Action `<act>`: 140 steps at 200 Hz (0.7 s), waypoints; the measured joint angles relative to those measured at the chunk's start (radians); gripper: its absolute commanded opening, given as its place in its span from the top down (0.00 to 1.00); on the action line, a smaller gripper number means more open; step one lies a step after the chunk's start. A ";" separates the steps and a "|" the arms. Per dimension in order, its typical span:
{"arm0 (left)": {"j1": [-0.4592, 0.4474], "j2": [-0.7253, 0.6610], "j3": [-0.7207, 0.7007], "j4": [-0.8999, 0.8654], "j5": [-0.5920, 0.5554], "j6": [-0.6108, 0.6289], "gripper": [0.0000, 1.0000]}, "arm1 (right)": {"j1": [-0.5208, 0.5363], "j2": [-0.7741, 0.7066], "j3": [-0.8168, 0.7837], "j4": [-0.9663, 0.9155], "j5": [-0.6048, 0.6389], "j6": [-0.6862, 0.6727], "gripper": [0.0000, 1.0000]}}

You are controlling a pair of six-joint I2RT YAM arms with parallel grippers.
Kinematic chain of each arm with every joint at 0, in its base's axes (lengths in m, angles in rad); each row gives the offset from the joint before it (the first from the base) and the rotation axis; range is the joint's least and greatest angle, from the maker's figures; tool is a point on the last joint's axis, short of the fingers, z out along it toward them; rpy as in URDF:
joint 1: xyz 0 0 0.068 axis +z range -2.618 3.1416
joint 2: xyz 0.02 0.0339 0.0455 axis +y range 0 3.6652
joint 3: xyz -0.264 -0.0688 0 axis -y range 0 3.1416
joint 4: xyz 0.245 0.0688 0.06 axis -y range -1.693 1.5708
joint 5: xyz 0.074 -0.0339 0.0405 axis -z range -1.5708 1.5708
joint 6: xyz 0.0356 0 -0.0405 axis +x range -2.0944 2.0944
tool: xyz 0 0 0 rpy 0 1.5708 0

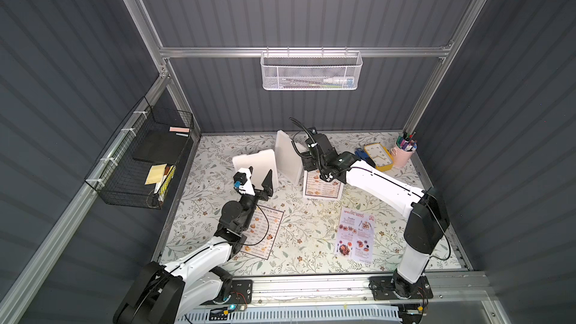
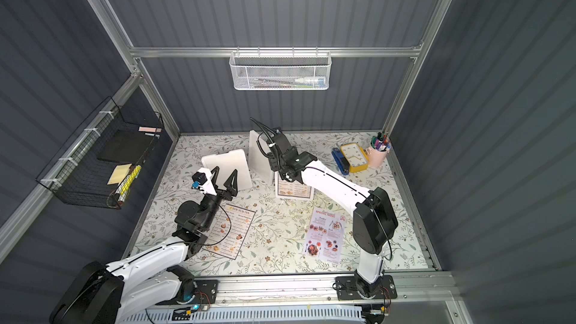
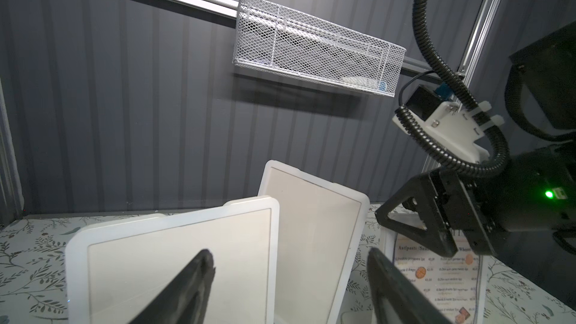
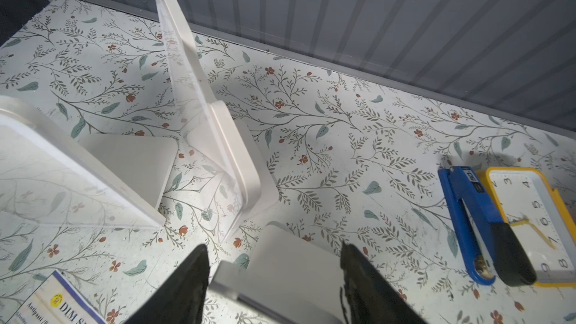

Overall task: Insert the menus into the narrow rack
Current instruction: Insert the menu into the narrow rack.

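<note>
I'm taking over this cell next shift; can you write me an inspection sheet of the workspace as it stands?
Surface: floral table, no spills seen.
Job's things: black-bordered menu flat beside the left arm; lavender menu flat; third menu apparently in a stand under the right gripper; blank holder and second blank holder upright behind.
Clutter: stapler, clock, cup of pens in the far corner.
Grippers: left gripper open, empty; right gripper's jaws astride the stand's top, grip unclear.
Cables: black hose arches at the right wrist; thin cable loops from the left arm above the black-bordered menu.
Surroundings: white mesh basket on the rear rail; black wire basket on the side wall.
</note>
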 measured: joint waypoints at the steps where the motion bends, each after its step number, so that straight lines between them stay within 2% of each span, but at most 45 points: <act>1: 0.000 0.000 0.000 0.000 0.000 0.000 0.21 | 0.000 0.000 0.000 0.000 0.000 0.000 0.31; 65: 0.000 0.000 0.000 0.000 0.000 0.000 0.21 | -0.011 -0.101 0.000 -0.016 -0.006 0.002 0.29; 90: 0.000 0.002 0.000 0.000 0.000 0.000 0.21 | -0.036 -0.137 0.000 -0.015 0.010 0.018 0.38; 140: 0.000 0.007 0.001 0.000 0.001 0.000 0.21 | -0.056 -0.100 -0.053 -0.016 0.028 0.024 0.41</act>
